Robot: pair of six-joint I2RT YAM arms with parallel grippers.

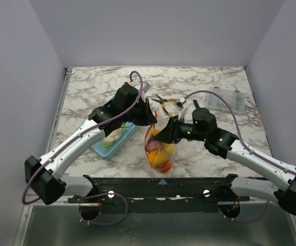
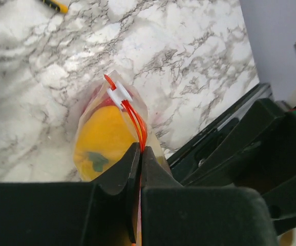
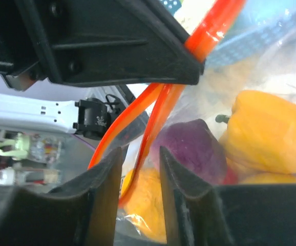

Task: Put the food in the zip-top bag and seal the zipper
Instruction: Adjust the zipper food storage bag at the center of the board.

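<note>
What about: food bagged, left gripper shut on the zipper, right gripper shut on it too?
No. The right gripper is open: the right wrist view shows its jaws apart, the zipper passing between them. The left gripper shut on it and food in the bag both hold.

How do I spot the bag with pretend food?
Look at the marble table, at the middle of its front edge. The zip-top bag sits there, full of yellow and purple food. Unlike the blue basket beside it, it is clear with an orange-red zipper.
</note>
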